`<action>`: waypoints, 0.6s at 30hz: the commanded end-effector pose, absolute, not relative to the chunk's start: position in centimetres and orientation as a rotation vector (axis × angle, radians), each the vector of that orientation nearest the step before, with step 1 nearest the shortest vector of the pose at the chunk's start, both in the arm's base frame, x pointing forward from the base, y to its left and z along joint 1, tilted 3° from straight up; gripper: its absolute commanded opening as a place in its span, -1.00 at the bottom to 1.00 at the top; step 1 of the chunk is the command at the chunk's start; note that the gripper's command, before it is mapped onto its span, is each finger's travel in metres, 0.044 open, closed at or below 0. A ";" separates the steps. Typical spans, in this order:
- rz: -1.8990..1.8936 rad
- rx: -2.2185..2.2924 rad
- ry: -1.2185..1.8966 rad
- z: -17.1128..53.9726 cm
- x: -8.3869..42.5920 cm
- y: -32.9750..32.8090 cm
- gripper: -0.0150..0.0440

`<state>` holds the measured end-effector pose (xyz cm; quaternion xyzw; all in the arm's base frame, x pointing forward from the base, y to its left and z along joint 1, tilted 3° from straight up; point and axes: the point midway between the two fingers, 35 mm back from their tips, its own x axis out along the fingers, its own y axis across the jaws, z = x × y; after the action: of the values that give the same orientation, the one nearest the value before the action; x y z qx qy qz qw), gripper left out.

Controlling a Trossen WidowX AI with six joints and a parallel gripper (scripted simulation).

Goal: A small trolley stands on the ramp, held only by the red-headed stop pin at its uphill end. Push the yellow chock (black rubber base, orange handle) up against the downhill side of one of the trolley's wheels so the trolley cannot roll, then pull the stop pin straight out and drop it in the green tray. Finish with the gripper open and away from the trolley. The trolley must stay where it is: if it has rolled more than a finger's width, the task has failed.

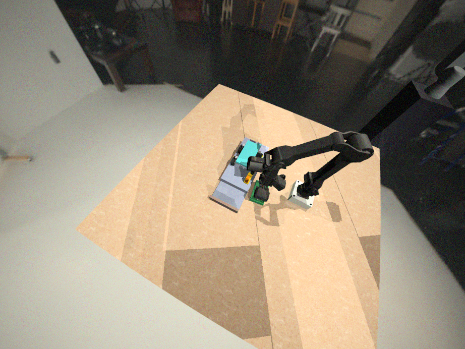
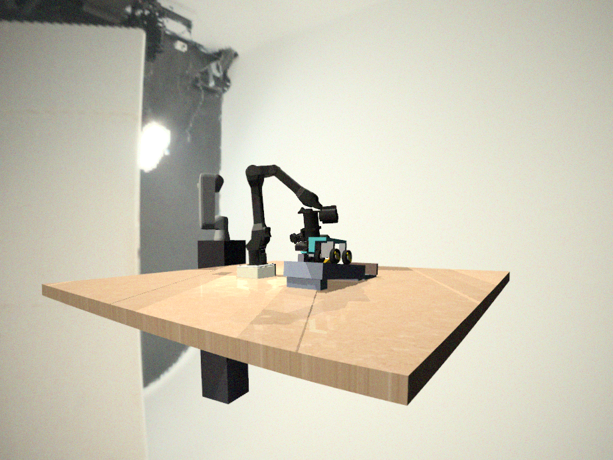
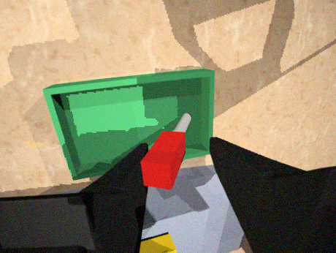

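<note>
The red-headed stop pin (image 3: 164, 159) lies tilted between the parted fingers of my gripper (image 3: 179, 146), close to the left fingertip. Its grey shaft points over the green tray (image 3: 91, 83) (image 1: 256, 202). My gripper is open above the tray's ramp-side edge; whether the pin still touches a finger is unclear. The teal trolley (image 1: 247, 153) (image 2: 315, 244) stands on the upper part of the grey-blue ramp (image 1: 231, 195) (image 2: 304, 269). The yellow chock (image 1: 247, 178) (image 3: 157, 245) sits on the ramp just downhill of the trolley. Its contact with a wheel cannot be made out.
The ramp's low end has a brown end strip (image 1: 222, 204). The arm's white base (image 1: 300, 200) (image 2: 254, 271) stands beyond the tray from the ramp. The arm reaches over and partly hides the tray and the trolley's near side in the top view.
</note>
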<state>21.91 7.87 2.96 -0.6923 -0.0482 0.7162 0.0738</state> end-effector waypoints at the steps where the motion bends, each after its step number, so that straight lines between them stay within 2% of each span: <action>1: 2.154 -2.074 -0.152 2.8 21.8 7.6 0.15; 18: 2.155 -2.075 -0.151 2.4 21.9 6.8 0.15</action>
<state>21.97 6.95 2.59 -0.6924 -0.0481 0.7162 0.0738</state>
